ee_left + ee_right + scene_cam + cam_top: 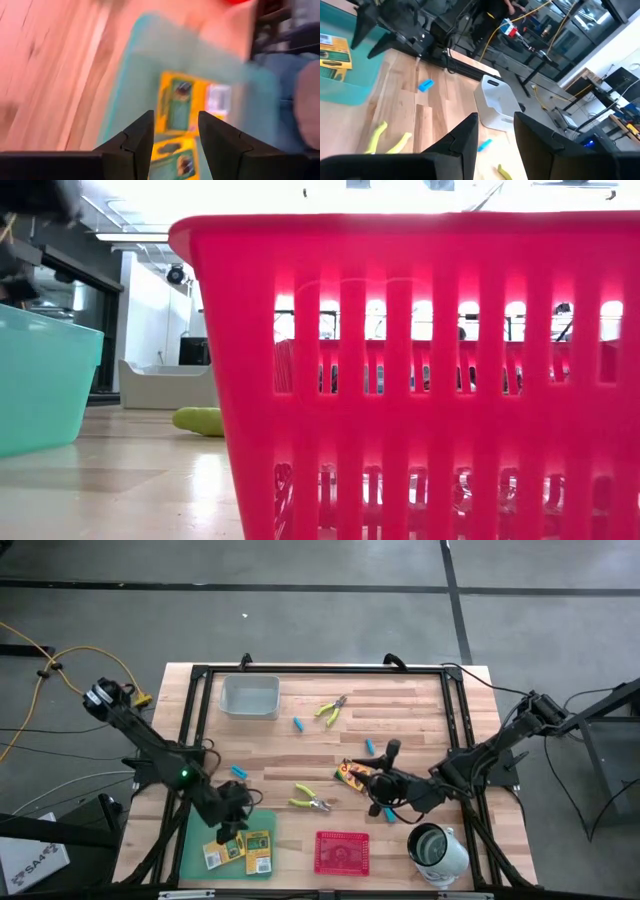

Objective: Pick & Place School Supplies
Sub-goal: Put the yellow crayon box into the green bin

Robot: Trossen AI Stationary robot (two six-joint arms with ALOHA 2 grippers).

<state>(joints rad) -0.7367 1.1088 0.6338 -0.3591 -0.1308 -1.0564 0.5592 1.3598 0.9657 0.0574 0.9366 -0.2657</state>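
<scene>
My left gripper (232, 824) (175, 118) hovers open and empty over the green tray (196, 840). Two yellow-orange crayon boxes (258, 852) (181, 102) lie flat in that tray. My right gripper (380, 784) (495, 119) is open right of the table's middle, high above a third crayon box (351, 773) lying on the wood. It does not touch the box. Light-blue pieces (298, 724) (370, 746) (239, 771) (425, 85) lie scattered on the table. One plier-like tool (312, 802) (385, 138) lies mid-table and another (332, 710) lies farther back.
A clear tray (250, 696) (495, 102) stands at the far left of the table. The red slatted tray (342, 852) (420, 370) sits at the near edge. The white-and-metal cup (437, 848) is at the near right. Bare wood lies between the far pliers and the right edge.
</scene>
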